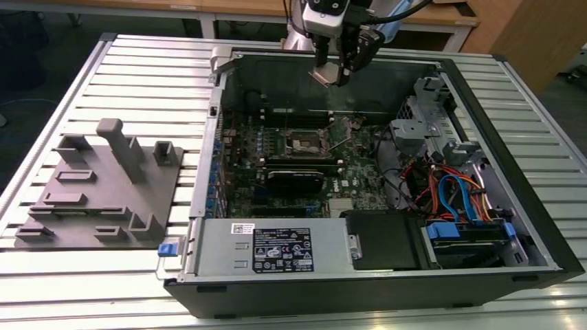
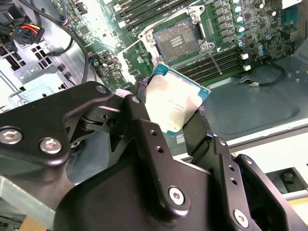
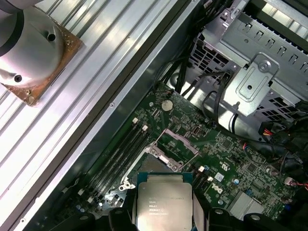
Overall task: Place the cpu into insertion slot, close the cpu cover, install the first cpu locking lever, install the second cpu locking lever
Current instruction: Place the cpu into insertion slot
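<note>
cpu (image 2: 175,101) | gripped by end effector (image 1: 336,70) | tilted, silvery top upward | apart from insertion slot (image 2: 179,41)

A grey moulded fixture (image 1: 99,199) lies on the slatted table (image 1: 147,75) beside the open computer case (image 1: 367,292).

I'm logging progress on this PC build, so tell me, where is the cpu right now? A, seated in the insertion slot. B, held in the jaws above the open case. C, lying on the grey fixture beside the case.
B: the cpu is clamped in the jaws of the gripper, and the insertion slot on the board beyond it has no chip in it.
</note>
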`<action>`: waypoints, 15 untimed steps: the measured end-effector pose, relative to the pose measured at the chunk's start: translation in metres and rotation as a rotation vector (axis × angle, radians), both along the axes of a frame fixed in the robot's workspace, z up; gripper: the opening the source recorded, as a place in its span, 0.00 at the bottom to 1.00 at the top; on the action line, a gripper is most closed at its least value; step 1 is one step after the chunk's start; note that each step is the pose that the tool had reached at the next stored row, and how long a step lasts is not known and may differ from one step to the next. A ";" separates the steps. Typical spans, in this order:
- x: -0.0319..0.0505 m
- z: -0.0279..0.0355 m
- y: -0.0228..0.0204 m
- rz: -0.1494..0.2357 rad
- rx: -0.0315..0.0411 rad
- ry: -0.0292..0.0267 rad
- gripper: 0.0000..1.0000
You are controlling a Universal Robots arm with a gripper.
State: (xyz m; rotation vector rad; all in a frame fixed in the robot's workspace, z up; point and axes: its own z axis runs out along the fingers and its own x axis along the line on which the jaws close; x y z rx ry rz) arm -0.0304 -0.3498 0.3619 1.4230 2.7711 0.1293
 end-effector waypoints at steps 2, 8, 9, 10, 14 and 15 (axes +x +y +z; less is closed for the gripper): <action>0.0000 0.0000 0.0000 0.000 0.0000 0.0000 0.54; 0.0000 0.0000 0.0000 -0.009 0.0001 0.0000 0.54; 0.0000 0.0000 0.0000 -0.016 0.0000 0.0000 0.54; 0.0000 0.0000 0.0000 -0.024 0.0000 0.0000 0.54; 0.0000 -0.0001 0.0000 -0.074 0.0000 -0.0001 0.54; 0.0000 -0.0002 0.0000 -0.088 0.0000 0.0000 0.54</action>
